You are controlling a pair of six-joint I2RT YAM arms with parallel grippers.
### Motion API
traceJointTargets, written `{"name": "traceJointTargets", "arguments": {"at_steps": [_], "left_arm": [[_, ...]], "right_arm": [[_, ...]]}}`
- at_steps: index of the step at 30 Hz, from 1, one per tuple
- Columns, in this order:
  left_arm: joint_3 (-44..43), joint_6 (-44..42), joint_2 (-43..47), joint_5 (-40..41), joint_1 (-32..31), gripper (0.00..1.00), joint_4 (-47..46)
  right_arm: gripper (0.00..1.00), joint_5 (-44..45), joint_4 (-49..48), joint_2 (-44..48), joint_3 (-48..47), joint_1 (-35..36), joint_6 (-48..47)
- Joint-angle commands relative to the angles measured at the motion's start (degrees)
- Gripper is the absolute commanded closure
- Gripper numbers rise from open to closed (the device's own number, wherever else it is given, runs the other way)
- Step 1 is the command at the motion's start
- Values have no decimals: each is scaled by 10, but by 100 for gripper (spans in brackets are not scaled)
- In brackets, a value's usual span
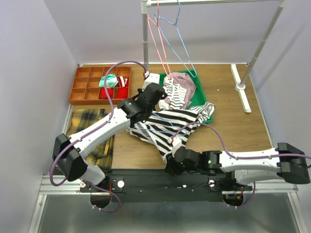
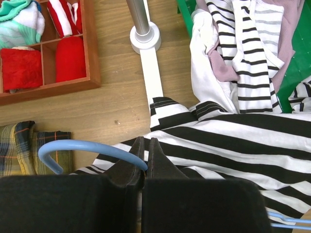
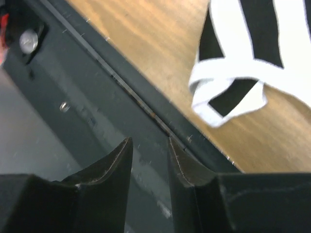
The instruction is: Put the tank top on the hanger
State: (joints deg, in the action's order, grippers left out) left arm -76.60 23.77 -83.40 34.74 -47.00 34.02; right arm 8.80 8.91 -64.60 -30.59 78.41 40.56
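The left gripper (image 2: 146, 141) has its two fingers pinched tight on the hook of the thin light-blue wire hanger (image 2: 82, 143). The soft tank top with wide black-and-white stripes (image 1: 163, 127) lies spread in the middle of the brown wooden table (image 1: 243, 121). At its 6 o'clock, the right gripper (image 3: 148, 141) is a little open and holds nothing.

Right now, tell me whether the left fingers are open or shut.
Shut on the hanger: in the left wrist view the left fingers meet, and its blue hook runs into the seam between them.
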Motion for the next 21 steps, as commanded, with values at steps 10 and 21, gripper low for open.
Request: {"name": "traceJointTargets", "arguments": {"at_steps": [10, 21], "left_arm": [[1, 6, 15, 12, -3, 100, 0], [8, 6, 25, 3, -3, 100, -5]], "right_arm": [[50, 100, 37, -185, -122, 4, 2], [44, 194, 98, -231, -147, 3, -5]]}}
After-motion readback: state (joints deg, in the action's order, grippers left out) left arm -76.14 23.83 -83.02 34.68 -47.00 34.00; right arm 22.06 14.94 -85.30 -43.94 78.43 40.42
